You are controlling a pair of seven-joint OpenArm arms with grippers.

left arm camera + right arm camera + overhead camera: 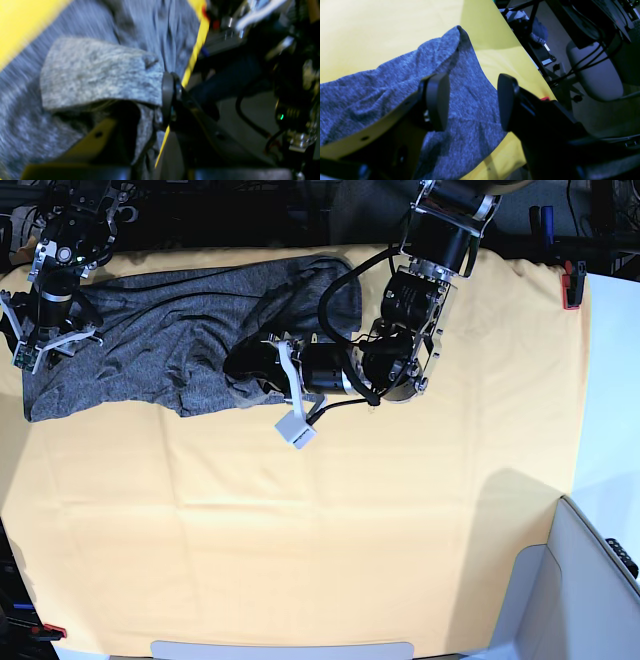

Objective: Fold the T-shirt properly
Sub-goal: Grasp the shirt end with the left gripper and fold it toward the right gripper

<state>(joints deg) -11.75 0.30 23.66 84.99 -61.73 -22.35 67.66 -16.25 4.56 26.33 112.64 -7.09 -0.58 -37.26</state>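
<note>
Clearly our biggest exposure is the yellow-orange cloth point(330, 520) that covers the whole table: it runs under everything, and if a jaw bites too deep it could lift with the garment and drag the layout askew.

Next in size is the T-shirt point(150, 345), which lies bunched and wrinkled along the far edge of the table toward the base view's left, far from flat. We judge the fold as barely begun, and any fold made over these creases would likely lock them in.

Our left gripper point(171, 100) is clamped on a fold of the grey knit near the middle of the table, its jaws pressed together with a flap of fabric standing out beside them. The left wrist view is blurred, so we cannot tell how many layers are caught. If only a thin edge is pinched, the soft fabric could slip free under a pull; if several layers are caught, the shirt may travel as a lump instead of spreading.

Our right gripper point(472, 102) hangs over the shirt's other end with its jaws wide apart and nothing between them. With that end unpinned, a pull from the left arm could slide the whole shirt across the cloth rather than stretch it.
</note>
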